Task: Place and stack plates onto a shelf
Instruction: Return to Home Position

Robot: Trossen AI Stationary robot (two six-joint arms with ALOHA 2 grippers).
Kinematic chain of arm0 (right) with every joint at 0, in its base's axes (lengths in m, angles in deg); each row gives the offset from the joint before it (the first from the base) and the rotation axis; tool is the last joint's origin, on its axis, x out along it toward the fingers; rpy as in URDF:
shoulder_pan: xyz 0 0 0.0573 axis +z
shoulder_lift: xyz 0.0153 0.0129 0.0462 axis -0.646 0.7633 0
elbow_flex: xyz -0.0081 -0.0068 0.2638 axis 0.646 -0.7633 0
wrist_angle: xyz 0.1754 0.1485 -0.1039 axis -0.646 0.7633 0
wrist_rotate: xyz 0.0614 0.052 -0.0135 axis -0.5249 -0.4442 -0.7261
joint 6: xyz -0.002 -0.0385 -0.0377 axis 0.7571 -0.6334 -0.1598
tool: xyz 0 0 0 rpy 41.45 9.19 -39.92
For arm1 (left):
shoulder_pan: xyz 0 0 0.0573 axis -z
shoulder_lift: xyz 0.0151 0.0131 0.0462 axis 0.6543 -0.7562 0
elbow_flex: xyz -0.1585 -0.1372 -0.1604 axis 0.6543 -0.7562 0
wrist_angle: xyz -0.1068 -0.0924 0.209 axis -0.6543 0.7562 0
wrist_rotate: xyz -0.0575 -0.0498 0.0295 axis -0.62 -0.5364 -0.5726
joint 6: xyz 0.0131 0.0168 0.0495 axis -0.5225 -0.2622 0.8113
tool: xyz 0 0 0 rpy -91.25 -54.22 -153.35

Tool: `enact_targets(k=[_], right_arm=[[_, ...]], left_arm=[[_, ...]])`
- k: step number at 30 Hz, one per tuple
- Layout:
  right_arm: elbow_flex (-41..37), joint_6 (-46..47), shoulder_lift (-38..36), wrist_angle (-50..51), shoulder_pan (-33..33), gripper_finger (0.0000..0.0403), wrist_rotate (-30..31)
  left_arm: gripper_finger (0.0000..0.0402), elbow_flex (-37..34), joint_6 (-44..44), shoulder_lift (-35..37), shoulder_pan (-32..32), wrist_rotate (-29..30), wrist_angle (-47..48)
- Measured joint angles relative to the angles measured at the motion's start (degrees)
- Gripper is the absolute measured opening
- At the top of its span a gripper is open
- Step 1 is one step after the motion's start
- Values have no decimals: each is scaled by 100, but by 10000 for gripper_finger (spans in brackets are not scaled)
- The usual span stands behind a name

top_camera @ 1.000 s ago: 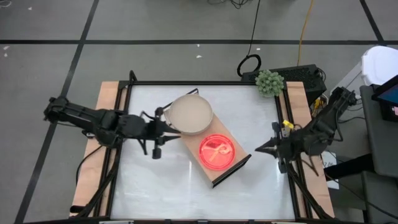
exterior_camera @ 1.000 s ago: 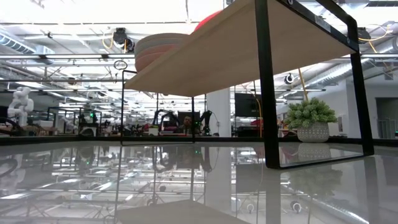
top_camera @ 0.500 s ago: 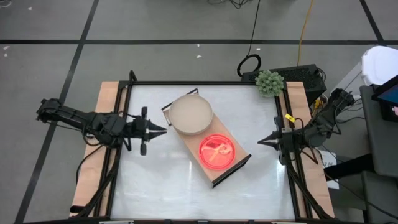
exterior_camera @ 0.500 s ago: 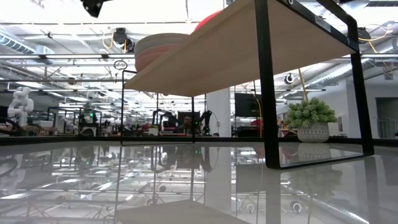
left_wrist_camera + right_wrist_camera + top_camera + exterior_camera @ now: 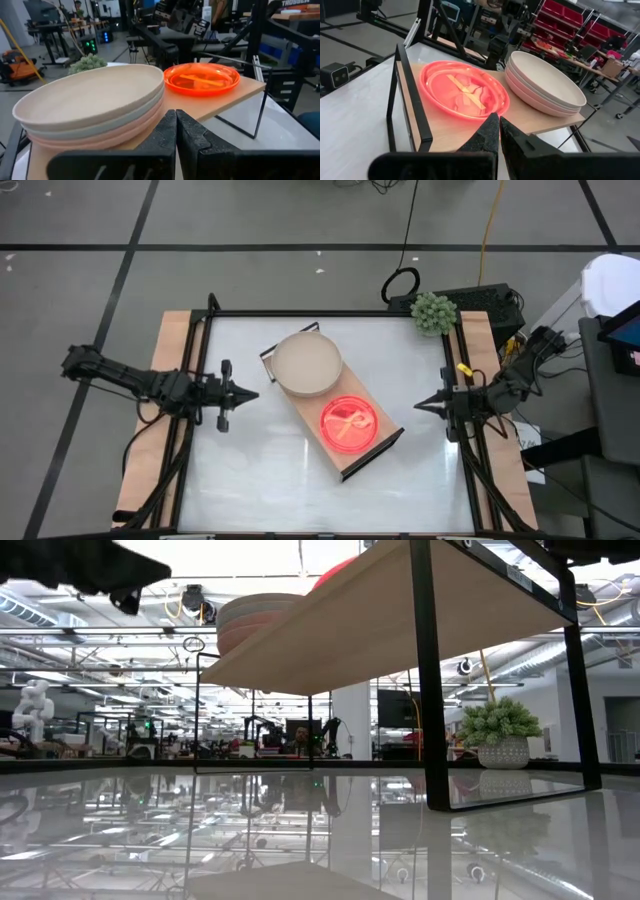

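White tabletop (image 5: 250, 480); shelf (image 5: 308, 410) diagonal, plates (image 5: 307, 364) stacked. Left gripper (image 5: 254, 392), right gripper (image 5: 418, 406) off opposite shelf sides, facing it; both closed, empty.

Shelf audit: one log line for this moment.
shelf: large plate stack, small orange plate | left gripper: shut, clear | right gripper: shut, clear

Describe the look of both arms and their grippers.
Both arms are black, slim and built of jointed segments. The left gripper and the right gripper each taper to a point made of two flat, matte black fingers. A small yellow mark shows on the right arm.
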Motion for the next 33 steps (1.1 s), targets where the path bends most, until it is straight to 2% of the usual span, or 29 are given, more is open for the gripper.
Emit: enact_targets(k=[7,14,22,27,33], right_arm=[[-277,-55,-301,-94,2,0,-1],[-637,-70,-753,-94,2,0,-13],[-1000,-276,-1196,-631,-56,0,-495],[-1202,-376,-1222,-919,-242,0,-854],[-1644,-606,-1222,-1526,-596,0,-1225]], left_arm=[[2,-597,7,459,0,-134,-343],[2,-883,-91,678,0,-146,-340],[1,-1248,-70,715,0,-146,-735],[1,-1662,-96,712,0,-144,-1397],[1,-1668,-201,712,-7,-131,-1370]])
